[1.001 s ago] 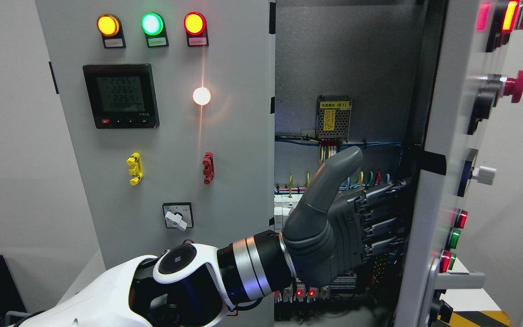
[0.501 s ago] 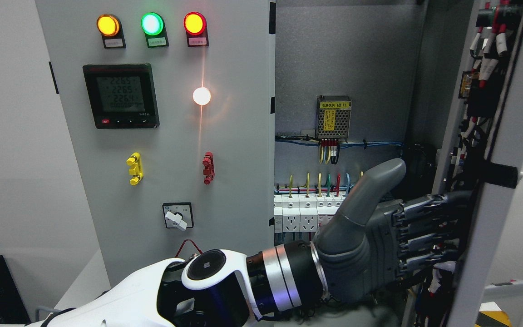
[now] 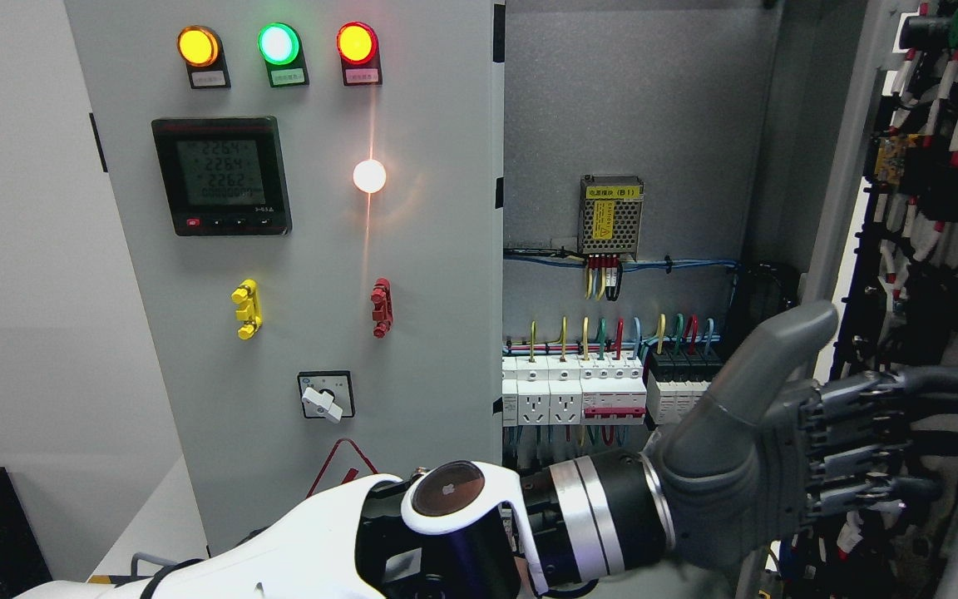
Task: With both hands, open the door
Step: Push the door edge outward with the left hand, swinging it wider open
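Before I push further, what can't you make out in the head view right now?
- Right hand: out of frame.
- Right door: outer face turned away, cut by the right edge.
- Breakers lower wiring: behind the left hand and forearm.
- Labels under the lamps: too small to read.

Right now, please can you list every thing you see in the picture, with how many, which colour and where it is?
indicator lamps: three, yellow, green, red, top of the closed left door
digital meter: one, black, under the lamps
white light: one, lit, right of the meter
rotary switch: one, white knob, low on the left door
power supply: one, metal with yellow label, back wall of the cabinet
circuit breakers: one row, white and black, below the power supply
right door: one, grey, swung open, wiring on its inside
left hand: one, grey, fingers extended to the right door's inside
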